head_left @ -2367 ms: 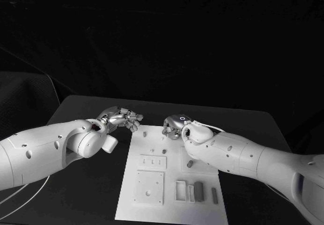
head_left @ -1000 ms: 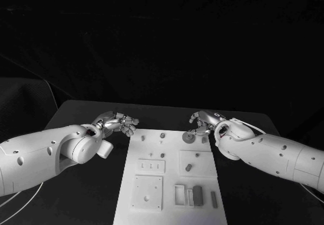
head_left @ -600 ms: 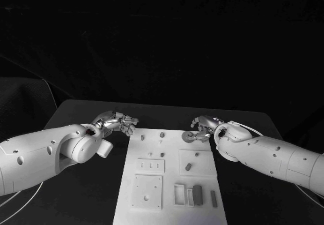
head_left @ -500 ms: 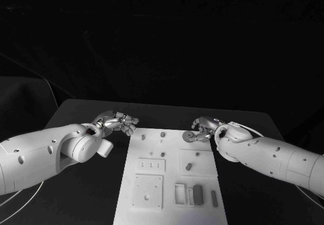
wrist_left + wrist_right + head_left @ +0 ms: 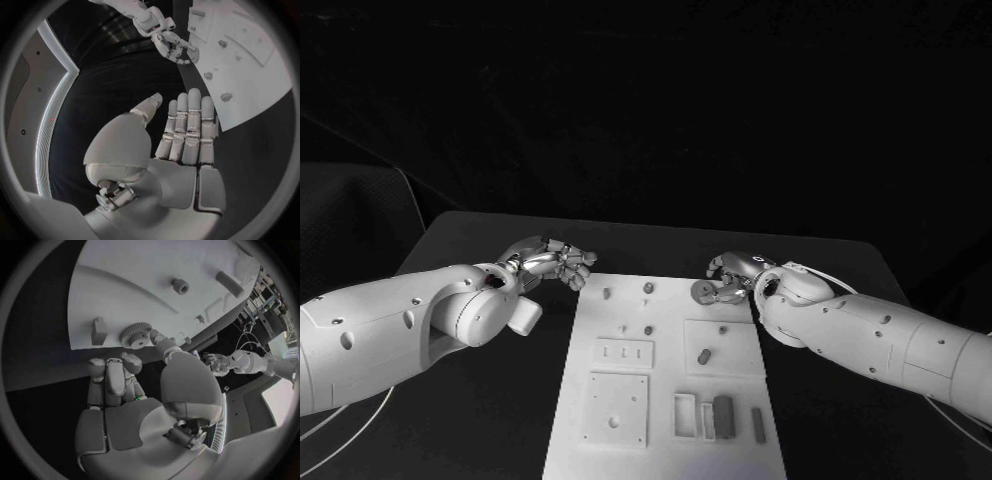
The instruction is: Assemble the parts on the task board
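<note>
- Head view: the right hand [image 5: 730, 276] sits at the far right corner of the task board [image 5: 661, 400], reaching for a small round part [image 5: 705, 292] that lies on the board.
- Right wrist view: the round part [image 5: 135, 334] proves to be a toothed gear, resting on the board by the thumb tip, not yet gripped.
- Left hand [image 5: 554, 263] hovers beside the board's far left corner; the left wrist view shows its fingers [image 5: 187, 130] straight, side by side, holding nothing.
</note>
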Available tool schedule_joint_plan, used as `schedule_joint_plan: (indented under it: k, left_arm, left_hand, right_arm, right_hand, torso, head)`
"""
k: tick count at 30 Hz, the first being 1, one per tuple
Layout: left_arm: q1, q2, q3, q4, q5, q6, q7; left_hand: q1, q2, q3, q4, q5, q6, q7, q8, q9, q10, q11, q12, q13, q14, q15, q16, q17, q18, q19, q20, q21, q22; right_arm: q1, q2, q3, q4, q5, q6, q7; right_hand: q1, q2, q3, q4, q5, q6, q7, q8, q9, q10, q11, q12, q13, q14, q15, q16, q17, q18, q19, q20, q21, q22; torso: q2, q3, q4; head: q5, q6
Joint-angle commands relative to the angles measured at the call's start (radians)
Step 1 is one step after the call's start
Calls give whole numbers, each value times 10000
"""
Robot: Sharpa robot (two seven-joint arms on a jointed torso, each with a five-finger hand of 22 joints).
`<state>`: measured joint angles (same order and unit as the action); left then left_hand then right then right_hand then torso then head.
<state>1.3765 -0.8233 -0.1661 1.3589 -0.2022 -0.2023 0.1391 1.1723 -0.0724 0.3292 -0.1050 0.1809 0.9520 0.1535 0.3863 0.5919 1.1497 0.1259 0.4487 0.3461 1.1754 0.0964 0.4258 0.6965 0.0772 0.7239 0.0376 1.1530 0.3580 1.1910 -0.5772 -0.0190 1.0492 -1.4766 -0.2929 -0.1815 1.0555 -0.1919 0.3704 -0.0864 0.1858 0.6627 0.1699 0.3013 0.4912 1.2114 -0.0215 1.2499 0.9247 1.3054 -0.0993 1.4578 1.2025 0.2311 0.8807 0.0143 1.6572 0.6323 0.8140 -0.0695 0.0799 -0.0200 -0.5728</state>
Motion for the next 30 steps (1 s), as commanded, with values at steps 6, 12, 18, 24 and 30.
schedule_joint_plan:
  k: [6, 12, 18, 24, 30]
  left_arm:
    - [12, 53, 9, -9, 50, 75, 66]
    - [12, 69, 8, -33, 54, 53, 35]
    - [12, 112, 8, -38, 54, 65, 30]
    - [12, 117, 8, -58, 54, 55, 19]
    - [12, 122, 8, -37, 52, 73, 7]
  left_hand:
    - [-31, -100, 7, 69, 27, -81, -7, -39, -13, -64, 6, -47, -12, 92, 11, -41, 17, 181, 85, -12, -34, -11]
    - [-66, -79, 6, 101, 28, -86, -5, -50, -15, -66, 9, -56, -15, 94, 14, -48, 23, 179, 91, -8, -37, -14]
    - [-81, -71, 6, 114, 28, -87, -5, -54, -16, -66, 10, -59, -16, 95, 14, -51, 26, 179, 93, -6, -38, -15]
    - [-88, -66, 6, 120, 29, -88, -5, -56, -16, -66, 10, -61, -16, 95, 15, -53, 28, 179, 94, -6, -39, -16]
    - [-91, -65, 6, 123, 29, -89, -5, -58, -17, -67, 11, -63, -16, 95, 15, -55, 29, 179, 94, -5, -40, -17]
  right_arm:
    - [-2, 177, -1, -447, -50, 197, 169]
    - [-2, 297, -1, -681, -31, 221, 257]
    - [-1, 351, -1, -728, -31, 228, 300]
    - [-1, 403, -1, -797, -21, 287, 327]
    - [-1, 455, -1, -860, 10, 364, 323]
  right_hand:
    - [-90, 132, 106, 117, -10, 267, -44, 164, 59, -16, 3, 58, 27, -67, -5, 63, 9, 168, -41, -30, 922, 6]
    - [-152, 369, 265, 214, -11, 652, -101, 364, 149, 31, -9, 132, 51, -29, -17, 149, 19, 182, -7, -42, 986, 30]
    - [-179, 490, 335, 250, -11, 851, -122, 455, 193, 44, -13, 158, 58, -18, -21, 183, 21, 186, 2, -46, 1010, 41]
    - [-204, 454, 330, 255, -17, 885, -124, 468, 200, 46, -12, 164, 60, -16, -21, 192, 22, 185, 1, -46, 1016, 44]
    - [-272, 353, 307, 270, -24, 903, -114, 464, 201, 43, -11, 171, 62, -20, -20, 205, 21, 181, -4, -44, 1024, 49]
  torso:
    - [11, 6, 1]
    - [15, 13, 0]
    - [24, 6, 14]
    - [20, 18, -7]
    - [31, 13, -11]
  head:
    - [0, 4]
    - [-2, 24]
    - [6, 12]
    - [19, 13]
    - [33, 18]
